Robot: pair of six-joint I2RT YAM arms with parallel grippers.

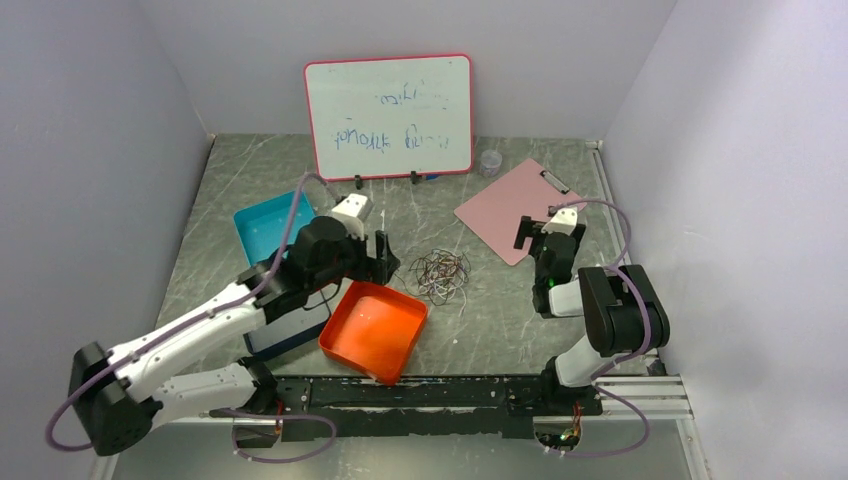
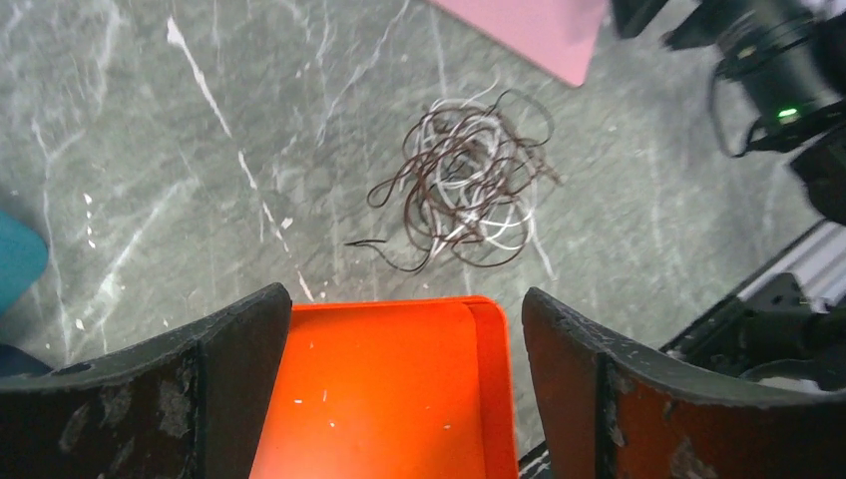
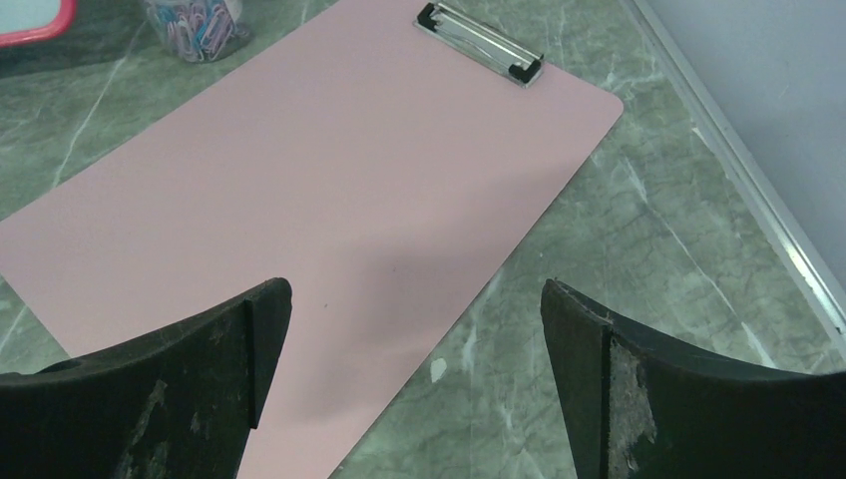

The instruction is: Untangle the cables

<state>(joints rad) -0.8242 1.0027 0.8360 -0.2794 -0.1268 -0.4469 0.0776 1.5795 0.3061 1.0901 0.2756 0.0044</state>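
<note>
The cables [image 1: 440, 274] lie in one tangled heap of thin dark and white loops on the grey marble table, mid-table. In the left wrist view the cables [image 2: 467, 180] sit beyond the orange tray. My left gripper [image 1: 383, 260] is open and empty, just left of the heap and above the orange tray's far edge; in its own view the left gripper [image 2: 404, 329] shows its jaws wide apart. My right gripper [image 1: 541, 232] is open and empty, well right of the heap, over the near edge of the pink clipboard; in its own view the right gripper [image 3: 417, 329] holds nothing.
An orange tray [image 1: 372, 330] stands near the front, a blue tray [image 1: 262, 228] at the left. A pink clipboard [image 1: 515, 208] lies at the right back. A whiteboard [image 1: 388, 116] stands at the back, a small jar of clips [image 1: 490, 162] beside it.
</note>
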